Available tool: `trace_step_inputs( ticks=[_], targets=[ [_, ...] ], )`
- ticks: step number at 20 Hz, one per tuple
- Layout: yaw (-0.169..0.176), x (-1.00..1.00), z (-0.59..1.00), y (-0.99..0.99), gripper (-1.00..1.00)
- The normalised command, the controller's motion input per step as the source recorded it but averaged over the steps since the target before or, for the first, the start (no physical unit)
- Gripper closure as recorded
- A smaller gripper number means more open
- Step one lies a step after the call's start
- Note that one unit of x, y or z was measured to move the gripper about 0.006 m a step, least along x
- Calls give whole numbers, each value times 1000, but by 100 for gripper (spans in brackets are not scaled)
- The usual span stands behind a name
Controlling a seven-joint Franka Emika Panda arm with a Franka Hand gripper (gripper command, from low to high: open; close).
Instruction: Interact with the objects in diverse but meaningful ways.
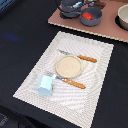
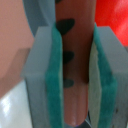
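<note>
In the wrist view my gripper (image 2: 75, 75) is shut on the brown sausage (image 2: 75, 55), which stands lengthwise between the two green pads (image 2: 54, 80). Behind it shows a patch of the red tomato (image 2: 111, 12). In the exterior view the gripper's fingers are out of sight; at the far edge is a dark grey saucepan (image 1: 67, 11); the sausage cannot be made out there. Beside it the tomato (image 1: 87, 16) lies in the grey pot (image 1: 95, 19). The light-blue cup (image 1: 45, 85) lies on its side on the striped placemat (image 1: 95, 75).
A beige plate (image 1: 68, 65) sits mid-placemat between a knife (image 1: 80, 57) and a fork (image 1: 71, 82), both with wooden handles. The pots stand on a pinkish board (image 1: 107, 30). A white bowl (image 1: 123, 17) is at the exterior view's right edge. The table is black.
</note>
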Motion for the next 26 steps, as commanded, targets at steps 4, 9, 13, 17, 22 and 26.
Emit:
trace_step_inputs(
  ticks=[4,9,13,17,22,26],
  targets=[
    [6,39,-24,2,100],
    [17,0,-159,58,100],
    [29,0,-269,55,100],
    [25,0,-241,48,100],
    [21,0,-188,15,100],
    [18,20,117,109,-100]
  ],
)
